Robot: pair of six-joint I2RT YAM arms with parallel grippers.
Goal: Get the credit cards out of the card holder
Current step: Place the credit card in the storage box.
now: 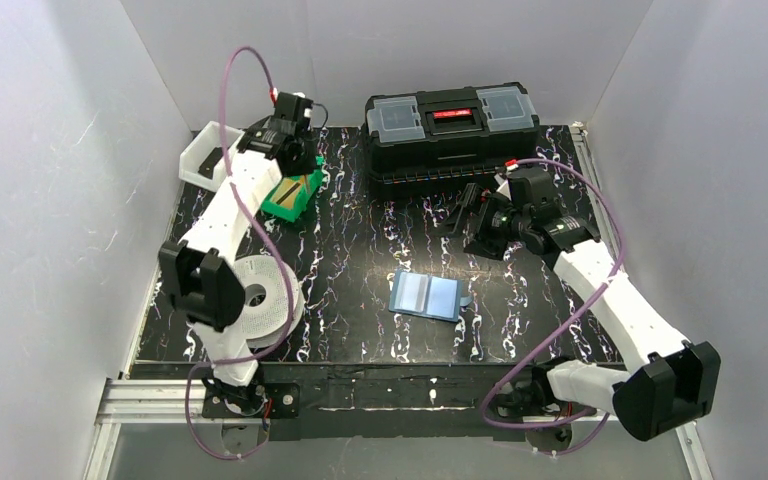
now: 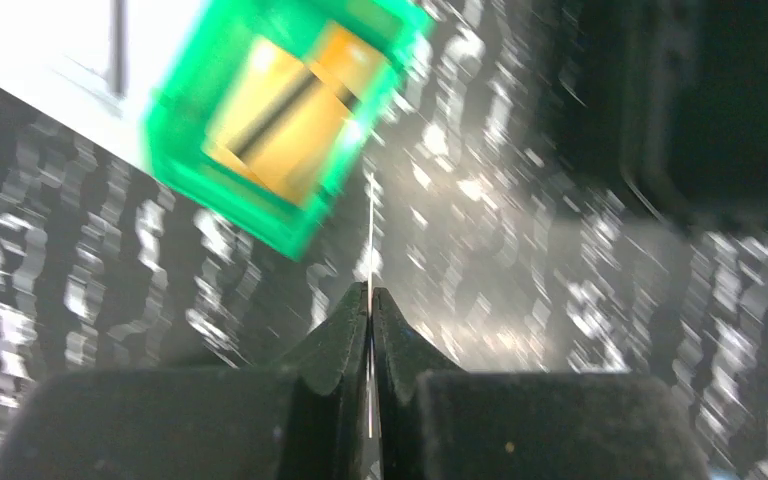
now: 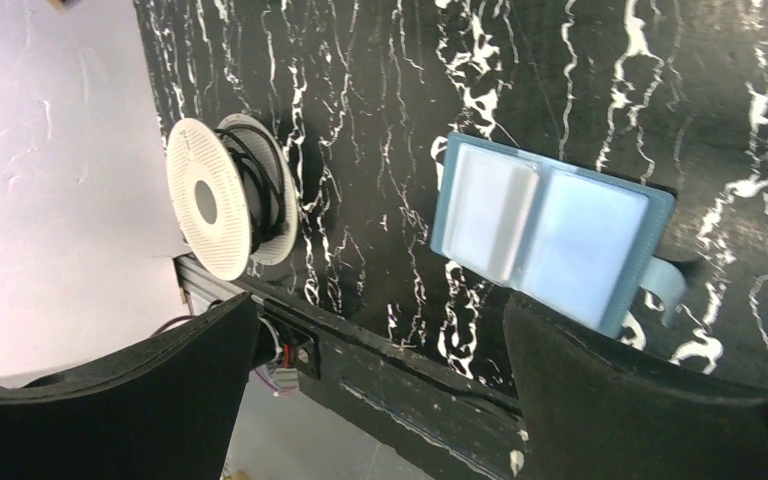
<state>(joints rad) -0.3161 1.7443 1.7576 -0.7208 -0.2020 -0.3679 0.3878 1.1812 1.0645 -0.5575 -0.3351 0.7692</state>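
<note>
**A:** White walls box in the black marbled table (image 1: 360, 260). Top view first: where's the card holder (image 1: 426, 295)?

**B:** Open flat, mid-table, toward the front edge. White spool (image 1: 260, 296) is well off to its left, black toolbox (image 1: 450, 135) at the back.

**A:** Arms?

**B:** On the far left the left gripper (image 1: 298, 165) is over the green bin (image 1: 293, 198), w/ a white tray (image 1: 203, 158) just beside the bin. On the other side the right gripper (image 1: 470, 215) hangs btw toolbox and holder, apart from both.

**A:** Left wrist cam?

**B:** Blurry. Its fingers (image 2: 340, 340) are pressed tight on a pale sliver, prob. a thin card (image 2: 370, 230) seen edge-on, poking out past the tips. Green bin is at upper left, an orange-tan card (image 2: 285, 115) w/ a dark stripe lying in it.

**A:** Right wrist cam?

**B:** Pincer spread wide, nothing btw the two fingers. Holder lies on the table beyond them, not touching, paler blue inside, small tab (image 3: 665, 285) off its right side. Spool is to the left, near the table's edge.
</note>
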